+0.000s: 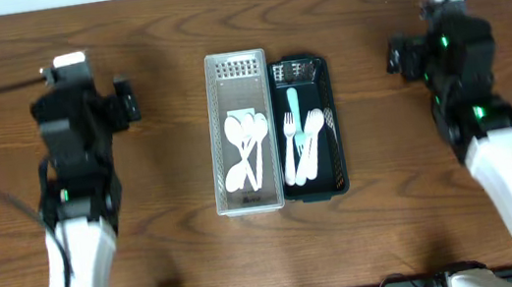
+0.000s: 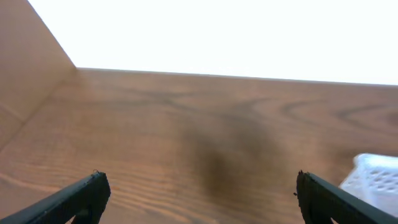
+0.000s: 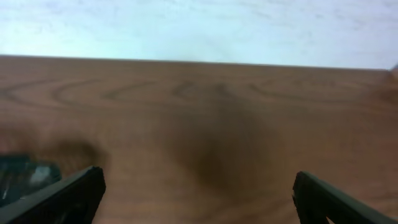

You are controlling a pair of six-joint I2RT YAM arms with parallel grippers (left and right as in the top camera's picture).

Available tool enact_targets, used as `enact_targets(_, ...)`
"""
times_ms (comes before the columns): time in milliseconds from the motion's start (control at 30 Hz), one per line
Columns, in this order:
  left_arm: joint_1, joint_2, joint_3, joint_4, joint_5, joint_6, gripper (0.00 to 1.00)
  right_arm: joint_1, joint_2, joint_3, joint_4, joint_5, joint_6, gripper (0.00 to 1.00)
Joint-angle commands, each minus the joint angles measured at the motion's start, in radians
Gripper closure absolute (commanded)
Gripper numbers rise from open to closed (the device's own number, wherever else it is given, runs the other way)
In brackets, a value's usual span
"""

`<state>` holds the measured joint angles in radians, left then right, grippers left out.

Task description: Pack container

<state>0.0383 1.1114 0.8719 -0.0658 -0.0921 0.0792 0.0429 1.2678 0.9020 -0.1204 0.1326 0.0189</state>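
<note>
The wooden table (image 1: 150, 19) looks smooth, and the two bins sit loose at its middle, touching side by side. The main risk, as I judge it, is an arm coming in low from the side and shoving a bin instead of reaching into it. The pale perforated bin (image 1: 235, 67) and the black bin (image 1: 335, 123) would then slide together. A smaller risk lies in the cutlery. The white spoons (image 1: 247, 150) overlap in the pale bin, and the white forks (image 1: 303, 152) lie against a teal utensil (image 1: 294, 109) in the black one, so a pinch could lift two pieces or spill one outside. Both arms stand at the table's sides, well apart from the bins, with wrists aimed toward the far edge. The left gripper (image 2: 200, 179) has its fingers spread wide and holds nothing; the right gripper (image 3: 198, 175) is likewise wide and empty
</note>
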Motion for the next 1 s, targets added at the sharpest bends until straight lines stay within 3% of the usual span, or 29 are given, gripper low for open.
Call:
enact_targets(0,0.000,-0.138,-0.130,0.051,0.031,0.003,0.01,0.002,-0.138,-0.128,0.006,0.010,0.029,0.01)
enact_targets(200,-0.059,-0.455,-0.334,0.044,0.030,0.003,0.02,0.011,-0.443,-0.334,-0.003,0.011,0.029,0.01)
enact_targets(300,-0.088,-0.628,-0.391,-0.032,0.029,0.003,0.02,0.011,-0.602,-0.410,-0.041,0.038,0.028,0.01)
enact_targets(533,-0.101,-0.967,-0.425,-0.271,0.029,0.003,0.02,0.011,-0.906,-0.483,-0.331,0.036,0.029,0.01)
enact_targets(667,-0.101,-1.044,-0.425,-0.386,0.029,0.003,0.02,0.011,-0.963,-0.484,-0.443,0.012,0.042,0.01)
enact_targets(967,-0.101,-1.042,-0.425,-0.536,0.029,0.003,0.02,0.011,-0.962,-0.484,-0.453,-0.032,0.048,0.01)
